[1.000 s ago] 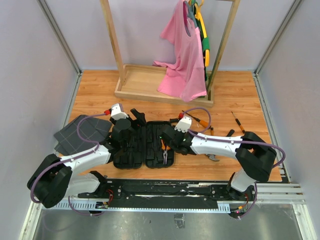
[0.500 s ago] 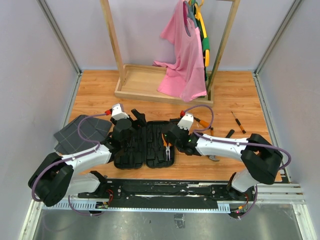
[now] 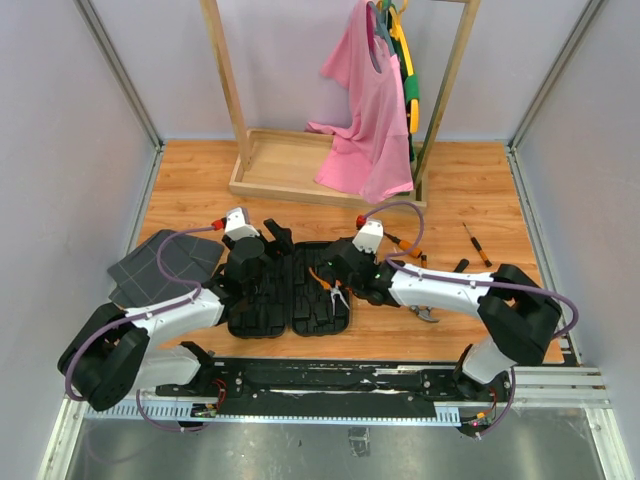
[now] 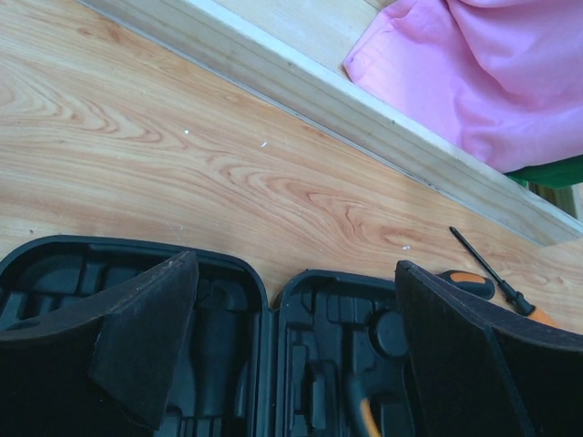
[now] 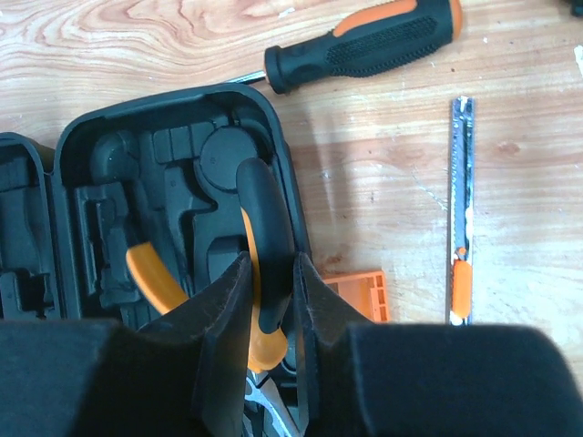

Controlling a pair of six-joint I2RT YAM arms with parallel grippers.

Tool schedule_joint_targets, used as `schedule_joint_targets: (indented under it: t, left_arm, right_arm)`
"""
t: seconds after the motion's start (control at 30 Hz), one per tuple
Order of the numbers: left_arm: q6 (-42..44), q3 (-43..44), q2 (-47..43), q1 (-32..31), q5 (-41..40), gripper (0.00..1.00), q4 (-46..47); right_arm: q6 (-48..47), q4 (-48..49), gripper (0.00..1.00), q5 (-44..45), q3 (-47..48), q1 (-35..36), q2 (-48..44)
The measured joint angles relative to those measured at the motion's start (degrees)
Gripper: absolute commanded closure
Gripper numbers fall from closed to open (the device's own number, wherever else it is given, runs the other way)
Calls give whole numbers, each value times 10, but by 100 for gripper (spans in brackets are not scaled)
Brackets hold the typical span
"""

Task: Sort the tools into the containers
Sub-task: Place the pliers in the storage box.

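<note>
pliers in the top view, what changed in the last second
The pliers moved a little away from the arm bases within the right half of the case and turned from straight to skewed. The right claw, shut on one handle, moved with them. The left claw, open over the case, the case itself and the loose screwdrivers stayed put.

The tool case (image 5: 137,173) was matt black moulded plastic. The pliers (image 5: 264,218) had smooth handles, black over orange, with a dull sheen. A screwdriver (image 5: 364,41) carried a stippled black grip beside glossier orange plastic. The thin bar (image 5: 462,182) showed bare, shiny metal with an orange plastic piece. The right gripper (image 5: 271,266) had matt black, grainy pads (image 5: 214,314). The table (image 4: 182,146) was smooth wood-grain with a slight sheen, and the pink shirt (image 4: 474,64) was soft matt cloth.
</note>
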Motion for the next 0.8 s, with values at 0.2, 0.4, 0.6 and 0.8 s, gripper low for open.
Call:
schedule_joint_targets:
  t: [0.2,0.4,0.6,0.8]
  left_arm:
    - [0,0,3,0,4,8,0]
    - [0,0,4,0,6,8,0]
    - [0,0,4,0,6,8,0]
    - [0,0,4,0,6,8,0]
  right_arm:
    - [-6,-16,87,-3,37,0,29]
    - [-12,-35,79,-4,48,0,33]
    - [-45,-41,52,-5,52,0,33]
    - [-105,-22,37,-27,58,0,32]
